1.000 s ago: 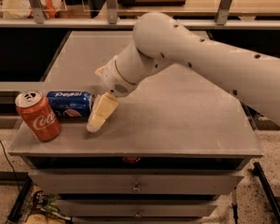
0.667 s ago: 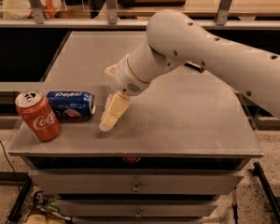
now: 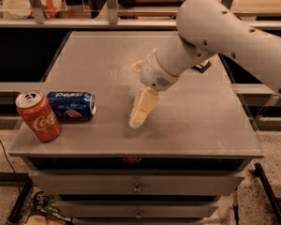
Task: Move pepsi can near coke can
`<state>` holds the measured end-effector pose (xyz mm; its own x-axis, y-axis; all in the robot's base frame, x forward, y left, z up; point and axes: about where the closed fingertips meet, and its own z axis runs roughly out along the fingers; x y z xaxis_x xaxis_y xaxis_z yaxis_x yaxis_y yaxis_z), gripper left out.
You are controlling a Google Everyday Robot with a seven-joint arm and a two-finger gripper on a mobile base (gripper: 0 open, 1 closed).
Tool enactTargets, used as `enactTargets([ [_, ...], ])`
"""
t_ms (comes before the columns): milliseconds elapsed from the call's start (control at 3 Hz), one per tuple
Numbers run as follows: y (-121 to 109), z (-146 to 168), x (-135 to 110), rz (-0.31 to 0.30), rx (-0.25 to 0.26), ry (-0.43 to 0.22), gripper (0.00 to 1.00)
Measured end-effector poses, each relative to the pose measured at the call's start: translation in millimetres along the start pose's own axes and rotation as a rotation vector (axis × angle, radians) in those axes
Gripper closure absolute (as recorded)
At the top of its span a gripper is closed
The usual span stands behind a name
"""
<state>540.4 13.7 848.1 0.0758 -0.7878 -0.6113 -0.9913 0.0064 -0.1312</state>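
Note:
The blue pepsi can [image 3: 71, 106] lies on its side at the front left of the grey table [image 3: 192, 125]. Its left end touches or nearly touches the red coke can [image 3: 38, 116], which stands tilted at the table's front left corner. My gripper [image 3: 139, 104] hangs over the table's front middle, to the right of the pepsi can and apart from it. It is open and holds nothing. One cream finger [image 3: 141, 109] points down at the tabletop.
The white arm [image 3: 225, 36] reaches in from the upper right across the table. Drawers [image 3: 136, 187] sit under the tabletop. A shelf with bagged items [image 3: 33, 1] runs behind the table. Clutter lies on the floor at the lower left [image 3: 40, 210].
My gripper has moved right, away from the pepsi can, and risen a little. Both cans have stayed where they were.

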Motion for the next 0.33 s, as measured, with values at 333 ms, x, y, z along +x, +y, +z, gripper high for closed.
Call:
enactTargets([
  [333, 1.2, -0.1, 0.6, 0.000, -0.005, 0.002, 0.00],
])
